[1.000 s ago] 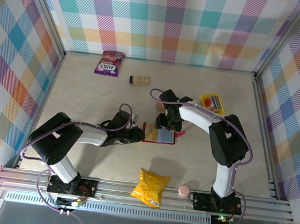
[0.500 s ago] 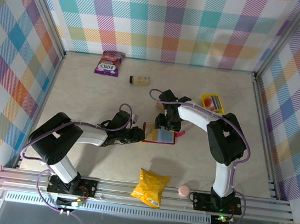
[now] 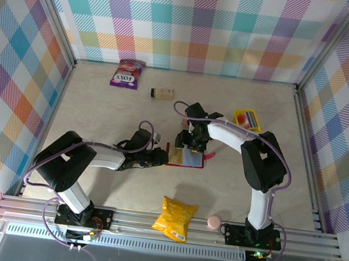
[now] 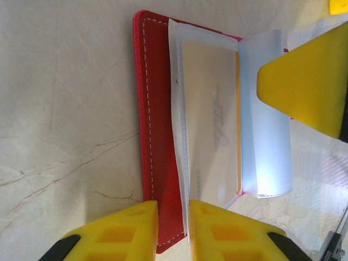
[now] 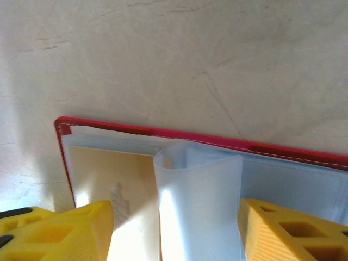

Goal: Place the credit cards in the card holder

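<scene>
Left gripper (image 4: 173,231) is at the holder's (image 4: 157,109) left cover, likely steadying it; right gripper (image 5: 175,234), open, straddles a clear sleeve (image 5: 198,206), probably to spread it.

The card holder (image 4: 157,136) is red with white stitching along its edge. Its inner sleeves (image 4: 266,136) are milky and see-through, and the card (image 4: 209,119) in one pocket is pale yellow-cream with faint grey marks. The left gripper (image 4: 173,209) and the right gripper (image 5: 175,209) have bright yellow fingers. Under the card holder, the table (image 3: 100,108) is beige with thin brown veins. Behind and right of the card holder, the tray (image 3: 239,113) is yellow. Nearer than the card holder, the snack bag (image 3: 176,219) is yellow-orange. The walls (image 3: 195,24) are pastel plaid.
</scene>
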Robot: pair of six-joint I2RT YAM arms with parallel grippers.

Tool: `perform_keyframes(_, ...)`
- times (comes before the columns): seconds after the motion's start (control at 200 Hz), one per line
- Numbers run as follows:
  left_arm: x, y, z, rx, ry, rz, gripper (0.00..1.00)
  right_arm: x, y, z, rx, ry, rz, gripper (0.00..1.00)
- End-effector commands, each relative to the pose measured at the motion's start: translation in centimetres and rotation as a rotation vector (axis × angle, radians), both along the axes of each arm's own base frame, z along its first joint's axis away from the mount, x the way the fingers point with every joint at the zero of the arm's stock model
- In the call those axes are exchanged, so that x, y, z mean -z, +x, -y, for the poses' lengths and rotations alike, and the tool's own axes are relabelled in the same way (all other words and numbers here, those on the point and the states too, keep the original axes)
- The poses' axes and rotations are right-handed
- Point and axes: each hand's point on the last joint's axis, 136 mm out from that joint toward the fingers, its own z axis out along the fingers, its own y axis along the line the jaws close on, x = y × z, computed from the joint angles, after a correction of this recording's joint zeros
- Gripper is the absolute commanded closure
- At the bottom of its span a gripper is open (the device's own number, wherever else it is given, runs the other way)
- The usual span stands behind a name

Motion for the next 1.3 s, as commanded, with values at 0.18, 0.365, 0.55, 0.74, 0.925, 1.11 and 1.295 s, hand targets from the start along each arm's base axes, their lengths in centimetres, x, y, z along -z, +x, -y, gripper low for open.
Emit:
perform_keyframes(0.18,-0.8,-0.3,-0.2,0.01,0.001,0.004,0.78,-2.2,-0.4,-1.5,-0.005,0.077,0.016,0.4)
perform_keyframes(0.365,-1.4,-0.2,-0.5,0.002,-0.004,0.017,0.78,-2.6,-0.5,-2.0,-0.009,0.073,0.027,0.4)
perform_keyframes(0.55,-2.3,-0.3,-1.3,-0.026,0.001,0.044,0.79,-2.9,-0.6,-2.4,-0.011,0.066,0.038,0.39)
perform_keyframes(0.74,-3.6,-0.2,-3.2,-0.098,0.017,0.081,0.83,-3.1,-0.6,-3.4,-0.022,0.066,0.045,0.39)
perform_keyframes(0.925,-3.9,-0.5,-4.4,-0.122,0.01,0.084,0.83,-3.4,-0.4,-5.6,-0.049,0.075,0.051,0.39)
perform_keyframes(1.11,-4.2,-0.6,-4.2,-0.115,-0.036,0.078,0.83,-5.9,0.6,-7.3,-0.06,0.11,0.107,0.39)
perform_keyframes(1.295,-4.7,-0.6,-3.9,-0.095,-0.062,0.105,0.81,-10.5,2.0,-6.0,-0.033,0.13,0.243,0.37)
